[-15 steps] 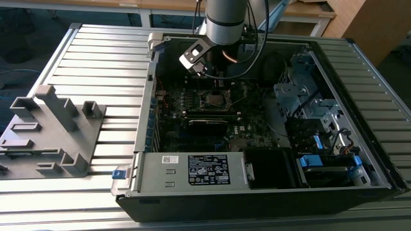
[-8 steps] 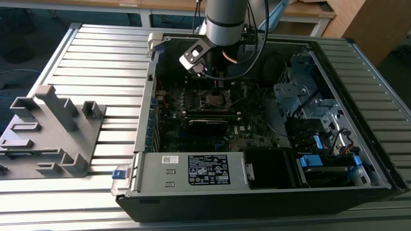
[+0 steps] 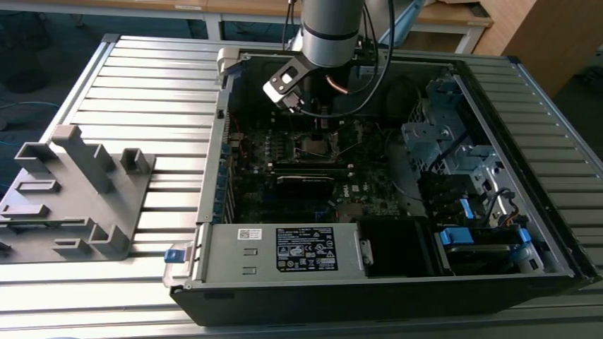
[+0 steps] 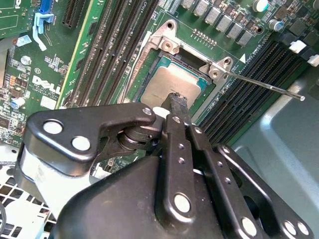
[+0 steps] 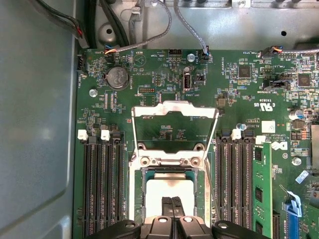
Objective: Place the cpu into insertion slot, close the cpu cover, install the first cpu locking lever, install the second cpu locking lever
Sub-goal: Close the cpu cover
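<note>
Power supply [image 3: 282,248] fronts the open computer case [image 3: 377,304] on the desk [image 3: 141,92] in the exterior view; the arm [image 3: 330,28] reaches in, its tip lost among dark parts. In the second wrist view, jaws pressed together cover one edge of the cpu [image 4: 164,83], seated in the insertion slot [image 4: 167,45]. In the first wrist view, the cpu cover [image 5: 174,106] stands raised.

Black printed label [image 3: 304,249] on the grey power supply [image 3: 226,267]; white silkscreen lettering [image 4: 47,84] runs across the green motherboard [image 4: 107,55] in the second wrist view.
</note>
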`<state>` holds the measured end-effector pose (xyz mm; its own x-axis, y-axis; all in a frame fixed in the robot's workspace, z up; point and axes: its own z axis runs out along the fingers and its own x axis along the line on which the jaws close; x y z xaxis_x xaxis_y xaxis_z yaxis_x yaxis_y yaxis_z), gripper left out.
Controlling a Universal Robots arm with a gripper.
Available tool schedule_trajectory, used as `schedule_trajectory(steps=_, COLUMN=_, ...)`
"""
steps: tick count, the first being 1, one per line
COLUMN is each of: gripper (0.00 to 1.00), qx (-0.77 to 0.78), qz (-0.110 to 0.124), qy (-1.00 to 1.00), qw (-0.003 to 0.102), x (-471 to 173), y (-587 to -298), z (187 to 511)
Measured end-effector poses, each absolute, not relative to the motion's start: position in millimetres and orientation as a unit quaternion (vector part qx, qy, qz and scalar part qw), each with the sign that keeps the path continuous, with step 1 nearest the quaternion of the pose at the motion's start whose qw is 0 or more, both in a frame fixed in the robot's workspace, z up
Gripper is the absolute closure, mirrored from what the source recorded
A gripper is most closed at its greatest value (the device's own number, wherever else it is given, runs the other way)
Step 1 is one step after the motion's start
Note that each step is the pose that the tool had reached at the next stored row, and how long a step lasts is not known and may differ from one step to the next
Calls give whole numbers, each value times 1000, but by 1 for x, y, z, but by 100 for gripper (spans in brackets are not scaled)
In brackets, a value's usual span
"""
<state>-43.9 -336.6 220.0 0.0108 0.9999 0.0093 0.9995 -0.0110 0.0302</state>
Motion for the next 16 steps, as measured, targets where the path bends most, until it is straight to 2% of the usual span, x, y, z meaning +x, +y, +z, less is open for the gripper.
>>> schedule_trajectory(steps=16, gripper=89, qx=711, qz=14, qy=703, qw=7, x=-44, y=-337, z=241)
